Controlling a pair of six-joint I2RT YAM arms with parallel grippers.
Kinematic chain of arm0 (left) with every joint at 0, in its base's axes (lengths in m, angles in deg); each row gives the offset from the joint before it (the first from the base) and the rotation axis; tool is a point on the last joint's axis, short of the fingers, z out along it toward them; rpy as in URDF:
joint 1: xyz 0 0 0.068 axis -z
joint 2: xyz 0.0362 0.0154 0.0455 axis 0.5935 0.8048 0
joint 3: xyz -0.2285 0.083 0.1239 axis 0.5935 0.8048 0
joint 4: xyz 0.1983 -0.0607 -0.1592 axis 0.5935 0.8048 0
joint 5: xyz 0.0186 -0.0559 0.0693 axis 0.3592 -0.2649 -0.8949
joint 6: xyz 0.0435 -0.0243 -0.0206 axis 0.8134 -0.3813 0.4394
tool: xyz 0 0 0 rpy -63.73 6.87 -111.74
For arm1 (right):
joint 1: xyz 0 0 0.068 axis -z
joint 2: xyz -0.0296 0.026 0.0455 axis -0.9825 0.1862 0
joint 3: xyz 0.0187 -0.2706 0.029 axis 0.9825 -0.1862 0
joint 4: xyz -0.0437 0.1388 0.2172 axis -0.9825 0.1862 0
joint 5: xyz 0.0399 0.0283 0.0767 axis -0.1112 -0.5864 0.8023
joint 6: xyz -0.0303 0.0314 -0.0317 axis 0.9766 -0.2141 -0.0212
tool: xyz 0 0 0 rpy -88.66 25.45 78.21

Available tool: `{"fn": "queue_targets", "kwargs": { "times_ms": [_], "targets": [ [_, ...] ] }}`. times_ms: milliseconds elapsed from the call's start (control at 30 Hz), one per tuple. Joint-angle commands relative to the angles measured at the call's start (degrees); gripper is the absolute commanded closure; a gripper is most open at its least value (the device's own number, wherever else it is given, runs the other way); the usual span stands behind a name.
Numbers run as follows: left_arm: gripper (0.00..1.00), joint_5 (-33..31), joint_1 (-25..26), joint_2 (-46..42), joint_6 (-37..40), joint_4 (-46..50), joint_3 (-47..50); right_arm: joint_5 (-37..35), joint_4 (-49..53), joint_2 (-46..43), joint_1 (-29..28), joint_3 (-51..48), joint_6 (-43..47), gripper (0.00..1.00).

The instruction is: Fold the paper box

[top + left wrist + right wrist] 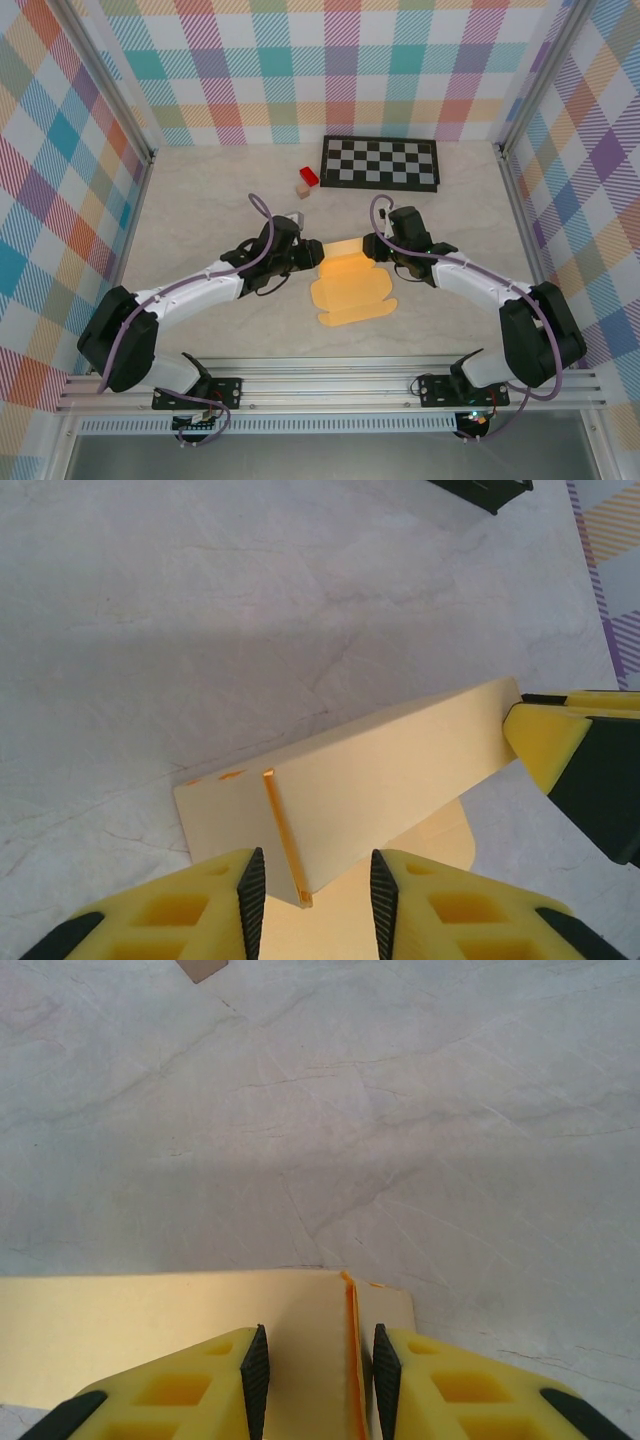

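Note:
The paper box (347,288), a yellow-orange card cut-out, lies at the table's centre with its far panel (343,250) lifted off the surface. My left gripper (313,256) meets that raised panel's left end and my right gripper (371,250) its right end. In the left wrist view the paper box (370,775) shows an upright side flap's orange edge in the gap of the left gripper (315,890), touching neither pad. The right gripper's finger (570,765) sits at the panel's right end. In the right wrist view the paper box (180,1325) runs under the right gripper (318,1375), jaws apart, a flap edge close to the right pad.
A black-and-white checkerboard mat (380,162) lies at the back of the table. A small red block (308,177) and a tan block (302,189) sit just left of it. Checked walls (60,150) close in the left, right and back sides.

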Motion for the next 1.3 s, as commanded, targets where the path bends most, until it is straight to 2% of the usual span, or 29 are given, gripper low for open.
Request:
{"fn": "queue_targets", "kwargs": {
  "times_ms": [0, 233, 467, 567, 933, 1133, 1267],
  "targets": [
    [0.62, 1.4, 0.0, 0.7, -2.9, -4.4, 2.2, -0.5, 4.2, 0.0, 0.1, -2.0, -0.4, 0.65],
    [0.64, 1.9, 0.7, 3.5, -5.7, -9.7, 3.5, -0.3, 4.3, -0.2, 0.1, -2.7, -0.4, 0.66],
    [0.80, 0.3, 1.8, 5.1, -5.7, -10.3, 3.6, 0.3, 4.4, -1.2, 0.1, -4.4, -0.5, 0.68],
    [0.84, -0.9, 1.8, 5.6, -5.2, -9.9, 4.1, 0.3, 4.3, -1.3, 0.1, -5.1, -0.1, 0.70],
    [0.89, -4.4, 1.7, 9.6, -2.7, -7.7, 4.6, -0.3, 5.0, -1.0, 0.1, -6.8, 0.4, 0.71],
    [0.90, -5.0, 1.1, 10.4, -0.5, -5.4, 2.1, 0.4, 6.6, -1.9, 0.1, -4.6, -0.4, 0.71],
    [0.90, -5.4, 0.9, 10.7, 1.0, -3.6, 0.2, -0.4, 10.3, -1.9, 0.3, -0.6, -1.1, 0.67]
  ]
}}
